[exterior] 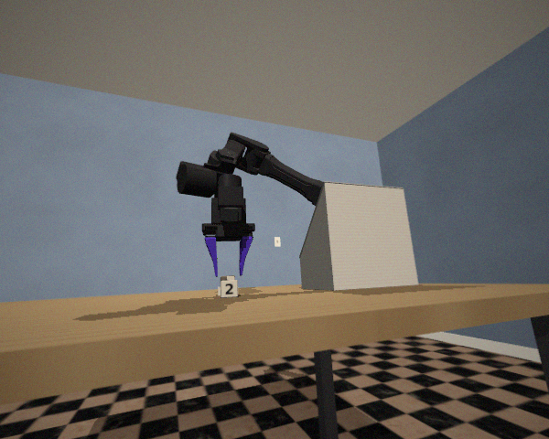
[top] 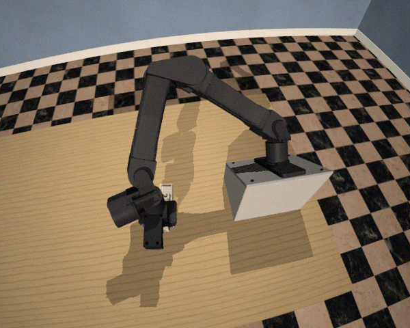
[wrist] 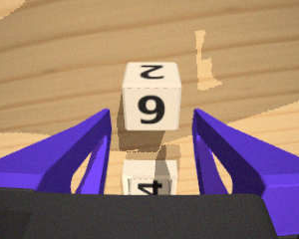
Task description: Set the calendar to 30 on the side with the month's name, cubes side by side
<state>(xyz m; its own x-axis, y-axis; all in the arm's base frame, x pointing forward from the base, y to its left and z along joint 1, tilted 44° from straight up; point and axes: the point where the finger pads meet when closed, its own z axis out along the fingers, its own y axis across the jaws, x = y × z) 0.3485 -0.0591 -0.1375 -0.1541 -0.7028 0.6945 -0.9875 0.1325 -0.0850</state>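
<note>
A loose white cube [top: 166, 229] [exterior: 229, 289] [wrist: 151, 92] sits on the table outside the tray. A 6 or 9 is on its top, and a 2 faces the exterior view. The white tray [top: 166, 184] [wrist: 132, 168] lies behind it, across a narrow gap. The other cube [top: 167, 195] [wrist: 149, 188] is in the tray, with a 2 on top and a 4 towards the loose cube. My gripper [exterior: 228, 275] [wrist: 151, 119] is open and empty, pointing down, fingertips just above the loose cube and on either side of it. The month's name is not visible.
The grey-white base block [top: 272, 197] [exterior: 371, 236] carries the arm and stands to the right. The wooden table [top: 74, 169] [exterior: 146, 340] is crossed by the arm's shadow. In the top view the wrist hides part of the tray area.
</note>
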